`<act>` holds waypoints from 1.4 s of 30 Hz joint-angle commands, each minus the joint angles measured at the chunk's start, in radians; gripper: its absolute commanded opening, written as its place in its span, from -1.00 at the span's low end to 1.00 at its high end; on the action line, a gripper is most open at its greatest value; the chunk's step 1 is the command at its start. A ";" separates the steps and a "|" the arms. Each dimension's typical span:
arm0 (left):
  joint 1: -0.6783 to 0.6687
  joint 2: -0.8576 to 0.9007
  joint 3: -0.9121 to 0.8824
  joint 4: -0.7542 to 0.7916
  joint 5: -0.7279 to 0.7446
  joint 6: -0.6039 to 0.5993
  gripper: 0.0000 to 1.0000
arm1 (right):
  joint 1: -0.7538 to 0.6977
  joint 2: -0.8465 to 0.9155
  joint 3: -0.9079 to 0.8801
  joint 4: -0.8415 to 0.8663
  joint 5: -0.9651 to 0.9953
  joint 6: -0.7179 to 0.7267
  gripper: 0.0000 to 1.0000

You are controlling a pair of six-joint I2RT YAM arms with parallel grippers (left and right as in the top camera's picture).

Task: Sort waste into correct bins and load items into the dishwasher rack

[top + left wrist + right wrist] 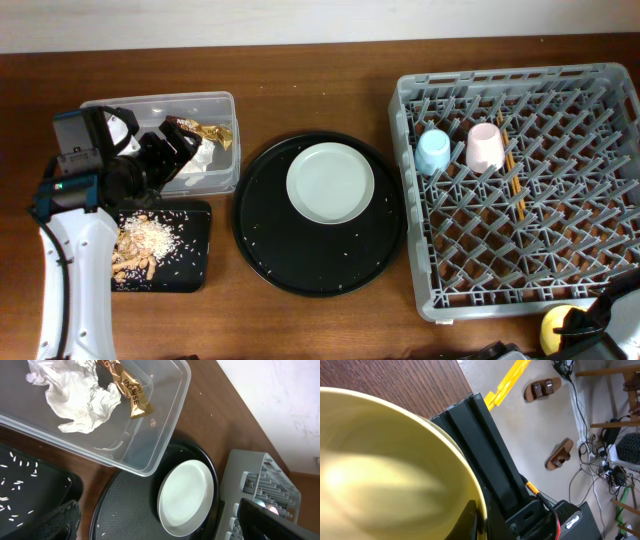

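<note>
A crumpled white tissue [205, 157] [80, 397] and a gold-and-brown wrapper [210, 132] [127, 387] lie in the clear tub [160, 103] [170, 425]. Brown food scraps and rice [135, 250] lie in the shallow black tray [192, 252] [30, 485]. My left gripper [185, 145] [157, 515] is open and empty above the tub's near edge. My right gripper [580, 322] [477, 520] is shut on the rim of the small yellow bowl [555, 325] [385, 470] by the rack's front right corner. The grey rack [500, 80] [250, 480] holds the light-blue cup [433, 152], the pink cup [485, 147] and the chopsticks [512, 170].
The pale plate [330, 183] [187, 497] sits on the large round black tray [300, 265] [125, 505] between the bins and the rack, with scattered rice grains on it. The table's front edge runs just below the bowl.
</note>
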State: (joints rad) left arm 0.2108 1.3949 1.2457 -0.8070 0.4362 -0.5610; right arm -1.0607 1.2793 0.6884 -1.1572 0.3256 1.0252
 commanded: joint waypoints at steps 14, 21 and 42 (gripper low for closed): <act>0.002 -0.010 0.001 0.002 0.000 0.002 0.99 | 0.001 0.002 0.695 -0.371 -0.183 -0.113 -0.92; 0.002 -0.010 0.000 0.002 0.000 0.002 0.99 | 0.151 0.011 0.819 0.000 -0.481 -0.546 -0.92; 0.002 -0.010 0.000 0.002 0.000 0.002 0.99 | 0.742 0.614 0.931 0.013 0.734 -0.989 -0.92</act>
State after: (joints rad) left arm 0.2108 1.3949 1.2457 -0.8074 0.4366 -0.5610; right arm -0.3683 1.8812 1.5860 -1.1488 0.9806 0.1444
